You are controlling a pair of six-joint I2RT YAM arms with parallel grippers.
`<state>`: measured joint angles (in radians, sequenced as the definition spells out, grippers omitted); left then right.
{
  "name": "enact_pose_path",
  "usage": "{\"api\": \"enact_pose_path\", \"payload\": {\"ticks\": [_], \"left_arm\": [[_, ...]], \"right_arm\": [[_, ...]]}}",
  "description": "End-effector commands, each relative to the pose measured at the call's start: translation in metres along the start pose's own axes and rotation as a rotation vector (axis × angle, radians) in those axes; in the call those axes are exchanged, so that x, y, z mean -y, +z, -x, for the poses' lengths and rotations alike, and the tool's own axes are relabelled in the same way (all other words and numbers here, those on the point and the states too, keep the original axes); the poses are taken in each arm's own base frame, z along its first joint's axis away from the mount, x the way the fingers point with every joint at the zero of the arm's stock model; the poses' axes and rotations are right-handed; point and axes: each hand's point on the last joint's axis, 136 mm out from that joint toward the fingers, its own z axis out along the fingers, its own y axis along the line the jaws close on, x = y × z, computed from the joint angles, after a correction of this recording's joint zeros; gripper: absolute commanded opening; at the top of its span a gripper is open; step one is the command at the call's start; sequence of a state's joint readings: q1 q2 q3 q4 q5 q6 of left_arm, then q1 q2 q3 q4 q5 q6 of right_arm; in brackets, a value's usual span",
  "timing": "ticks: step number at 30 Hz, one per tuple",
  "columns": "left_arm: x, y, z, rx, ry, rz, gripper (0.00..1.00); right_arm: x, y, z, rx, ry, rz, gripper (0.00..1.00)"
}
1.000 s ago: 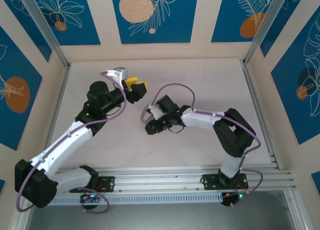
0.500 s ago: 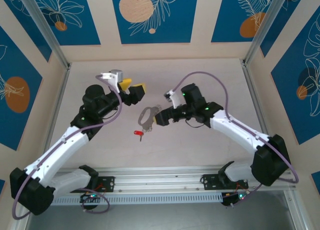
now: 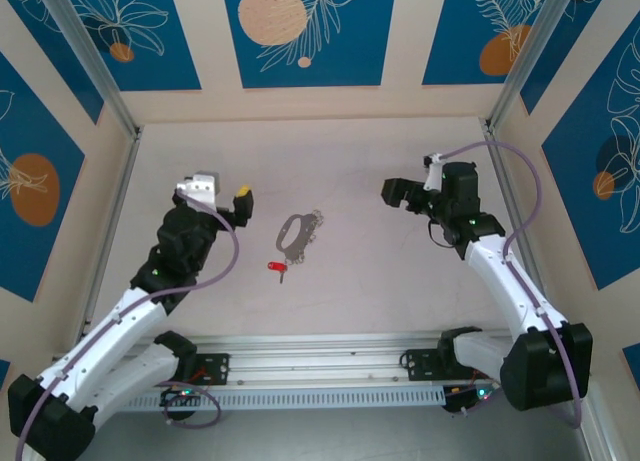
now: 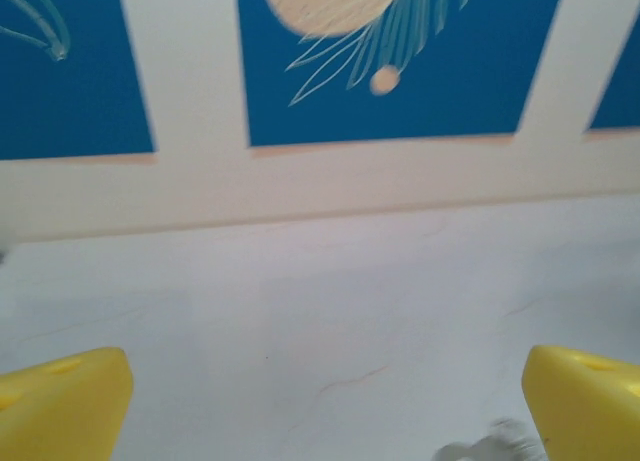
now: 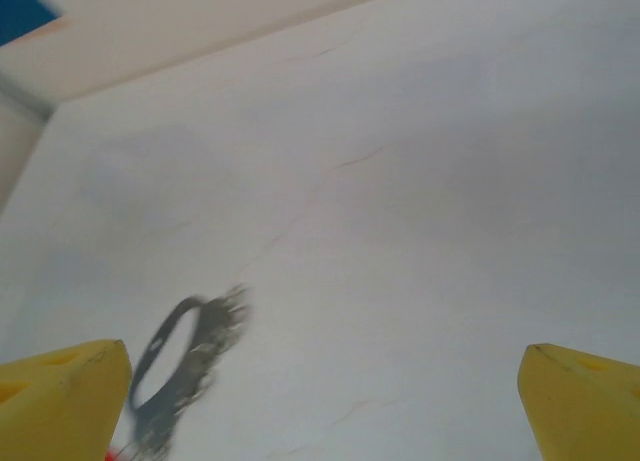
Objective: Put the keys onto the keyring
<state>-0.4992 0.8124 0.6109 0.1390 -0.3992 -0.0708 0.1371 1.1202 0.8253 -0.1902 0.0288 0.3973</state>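
At the near edge of the bench [image 3: 400,301], the two arm bases are bolted to an aluminium rail [image 3: 330,363]. From there the left arm reaches far and slightly right, and the right arm rises along the right side and bends back toward the middle.

The nearest loose item is the red-headed key [image 3: 277,268]. It lies flat on the pale bench a little left of centre, not threaded on anything. Just beyond it, slightly to the right, is the grey oval keyring [image 3: 294,235], also lying flat with its long axis running near to far. The key sits just beside the ring's near end, and whether the two touch cannot be told. A short string of silvery chain pieces [image 3: 313,221] bunches against the ring's far right side.

The left hand [image 3: 238,203] is to the left of the keyring, well apart from it. In the left wrist view its yellow fingers [image 4: 60,401] stand at the two edges of the picture, spread wide, with only bare bench between them. A blurred silvery shape shows near the lower right finger. The right hand [image 3: 393,192] is to the right of the ring, further off and a little farther back. In the right wrist view its fingers [image 5: 585,401] are just as widely parted and hold nothing. The keyring appears there blurred, close to the left finger but outside its grasp.

Beyond both hands is the far wall, with cream strips between blue leaf-patterned panels [image 3: 300,31].
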Motion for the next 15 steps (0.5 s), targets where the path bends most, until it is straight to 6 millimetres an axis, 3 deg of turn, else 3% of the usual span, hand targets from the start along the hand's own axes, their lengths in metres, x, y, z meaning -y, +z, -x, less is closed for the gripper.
{"api": "enact_pose_path", "payload": {"ticks": [1, 9, 15], "left_arm": [[-0.037, 0.001, -0.018, 0.008, 0.136, 0.173, 1.00], [-0.075, 0.024, -0.106, -0.059, 0.142, 0.260, 1.00], [-0.092, 0.048, -0.141, -0.099, 0.096, 0.246, 1.00]], "right_arm": [[0.039, 0.001, 0.011, 0.115, 0.063, -0.123, 0.99], [0.085, 0.019, -0.006, 0.159, -0.107, -0.279, 0.99], [0.116, 0.040, -0.030, 0.210, -0.156, -0.335, 0.99]]}}
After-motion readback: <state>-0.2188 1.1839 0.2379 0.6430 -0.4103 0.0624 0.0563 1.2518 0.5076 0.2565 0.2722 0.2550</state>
